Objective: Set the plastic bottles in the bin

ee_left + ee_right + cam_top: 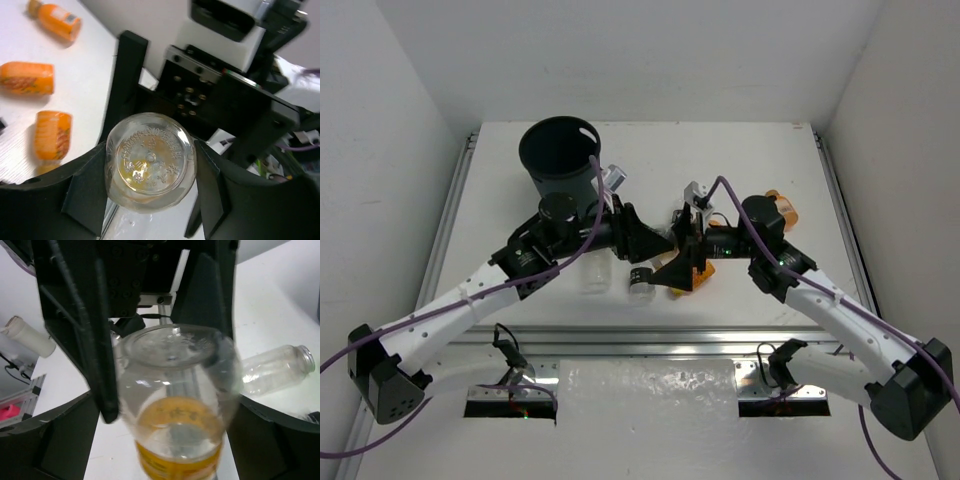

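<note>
My left gripper (pixel 662 248) and right gripper (pixel 680 268) meet nose to nose at the table's middle. A clear bottle with an orange label (pixel 175 405) hangs between them. In the left wrist view its embossed clear base (pixel 150 162) sits between my left fingers (pixel 85 185), which press both its sides. In the right wrist view my right gripper (pixel 165 455) stands wide around the blurred bottle, with a gap on either side. The dark round bin (pixel 560 155) stands at the back left, behind the left arm.
A plain clear bottle (pixel 593 275) and a black-labelled one (pixel 640 283) lie near the front; the clear one also shows in the right wrist view (pixel 277 367). Three orange bottles (pixel 26 77) lie on the right half. One of them (pixel 781 211) lies behind the right arm.
</note>
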Tool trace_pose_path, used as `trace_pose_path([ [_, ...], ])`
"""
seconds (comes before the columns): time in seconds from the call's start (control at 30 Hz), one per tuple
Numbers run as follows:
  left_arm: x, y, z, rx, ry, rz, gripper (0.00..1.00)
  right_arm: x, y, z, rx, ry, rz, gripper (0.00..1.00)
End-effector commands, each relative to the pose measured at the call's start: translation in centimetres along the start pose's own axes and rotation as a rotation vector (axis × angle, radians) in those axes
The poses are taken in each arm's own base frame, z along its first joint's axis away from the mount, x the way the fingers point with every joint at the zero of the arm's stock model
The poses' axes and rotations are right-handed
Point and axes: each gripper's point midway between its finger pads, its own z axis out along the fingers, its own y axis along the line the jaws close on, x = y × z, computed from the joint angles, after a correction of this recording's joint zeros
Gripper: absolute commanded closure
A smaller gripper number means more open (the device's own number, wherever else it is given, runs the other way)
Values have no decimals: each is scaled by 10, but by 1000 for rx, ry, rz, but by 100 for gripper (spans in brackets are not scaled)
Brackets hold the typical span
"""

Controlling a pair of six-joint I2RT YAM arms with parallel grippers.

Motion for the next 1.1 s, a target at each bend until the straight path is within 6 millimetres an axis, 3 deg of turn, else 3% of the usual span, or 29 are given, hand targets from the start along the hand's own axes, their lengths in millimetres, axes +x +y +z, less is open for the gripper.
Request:
trace_pose_path([
  [0.0,-35,8,-6,-145,-107,29,100,-26,6,2,19,-69,-81,1],
  [0.07,-52,18,-17,-250,-167,32,100,-20,-16,-3,157,-60,-29,1],
  [0.1,-58,38,-27,-381,-195,21,100,-20,-24,-7,221,-60,-12,1],
  [0.13,-78,36,-35,-424,-247,24,100,-20,-33,-12,293,-61,1,1],
  [0.17,-89,58,-52,-554,-283,8,100,-9,-54,-23,432,-34,41,1],
  [0.2,-110,55,-64,-589,-335,10,100,-13,-60,-31,489,-36,40,1],
  [0.23,-126,72,-80,-674,-383,-1,100,-6,-67,-40,557,-7,56,1],
  [0.27,-146,75,-98,-733,-434,3,100,-8,-69,-45,586,-4,59,1],
  [0.37,-182,103,-138,-912,-525,-5,100,-3,-77,-62,692,8,84,1],
  [0.4,-202,95,-148,-918,-575,3,100,-2,-80,-65,721,6,96,1],
  [0.57,-250,139,-182,-1127,-661,-7,100,13,-88,-73,789,39,151,1],
  [0.6,-265,136,-186,-1135,-686,-3,100,17,-90,-73,796,48,161,1],
  [0.63,-267,166,-184,-1183,-651,-24,100,21,-92,-74,805,51,173,1],
  [0.7,-275,190,-172,-1183,-598,-40,99,29,-102,-78,857,52,202,1],
  [0.77,-278,213,-165,-1207,-550,-59,83,40,-111,-81,917,41,279,1],
  [0.87,-281,231,-162,-1221,-518,-93,44,50,-120,-79,961,6,391,1],
  [0.9,-279,246,-160,-1232,-503,-105,17,51,-126,-77,983,-20,435,1],
  [0.93,-278,251,-158,-1231,-493,-111,1,53,-130,-77,1002,-31,457,1],
  [1.07,-273,254,-151,-1188,-459,-135,0,64,-142,-71,1047,-43,576,1],
])
